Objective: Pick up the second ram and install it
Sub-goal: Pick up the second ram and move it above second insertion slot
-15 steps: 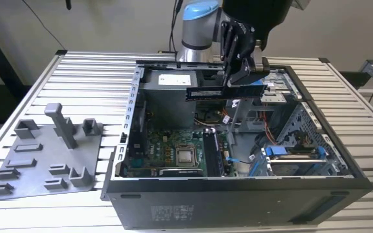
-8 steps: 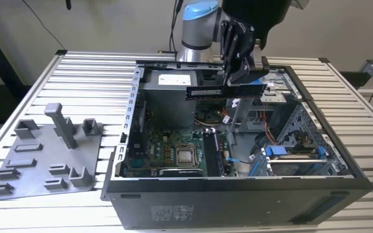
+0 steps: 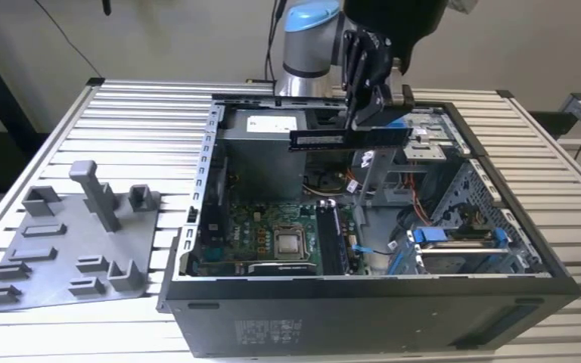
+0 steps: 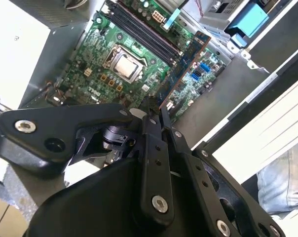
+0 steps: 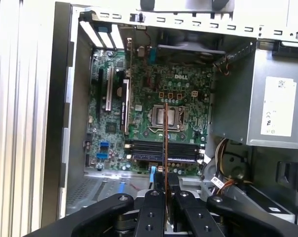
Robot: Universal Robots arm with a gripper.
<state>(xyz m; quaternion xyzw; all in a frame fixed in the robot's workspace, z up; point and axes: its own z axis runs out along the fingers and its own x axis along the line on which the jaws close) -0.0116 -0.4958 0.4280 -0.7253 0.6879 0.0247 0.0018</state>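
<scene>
One worktop (image 3: 139, 106), one open computer case (image 3: 371, 321) at its centre, one grey tray (image 3: 73, 243) near its edge at the exterior view's left. One claw (image 3: 377, 125) clamped on one memory stick (image 3: 343, 138), held above the case. Risk: lowering stick crosswise, jamming it at the slots (image 5: 161, 150)

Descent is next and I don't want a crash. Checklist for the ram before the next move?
1. Grasp: ok, jaws shut on the second ram.
2. Height: ok, ram hangs above the open case.
3. Level: ok, ram lies about horizontal in the exterior view.
4. Alignment with the memory slots: not ok, ram's edge runs across them in the first wrist view.
5. Which slot is free: cannot tell.
</scene>
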